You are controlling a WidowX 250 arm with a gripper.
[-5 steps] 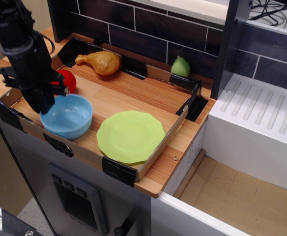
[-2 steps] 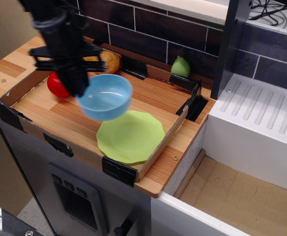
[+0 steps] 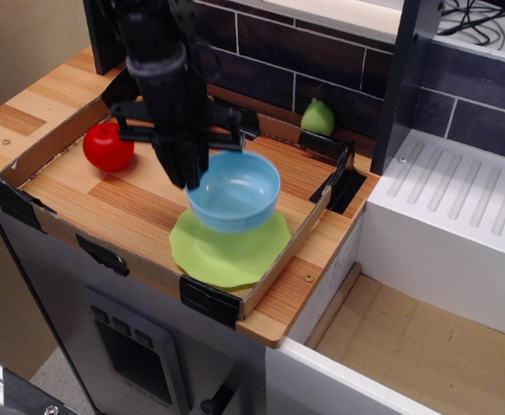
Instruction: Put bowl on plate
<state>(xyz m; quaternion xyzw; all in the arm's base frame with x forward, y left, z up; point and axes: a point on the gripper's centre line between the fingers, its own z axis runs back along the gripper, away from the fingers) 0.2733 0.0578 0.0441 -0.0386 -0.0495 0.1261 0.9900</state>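
Observation:
The light-blue bowl (image 3: 235, 192) hangs in the air above the lime-green plate (image 3: 226, 251), tilted slightly. My gripper (image 3: 192, 177) is shut on the bowl's left rim and holds it over the plate's upper part. The black arm comes down from the top of the view. The plate lies flat in the front right corner of the cardboard-edged tray, its upper half hidden by the bowl.
A red apple (image 3: 108, 146) sits at the tray's left. A small green pear (image 3: 318, 117) stands at the back right corner. The tray's cardboard wall (image 3: 296, 246) runs close to the plate. A white drying rack (image 3: 460, 207) lies to the right.
The bowl was lifted from the tray's front left and carried right; it now hangs over the plate. The arm moved right with it, now hiding the chicken drumstick at the back.

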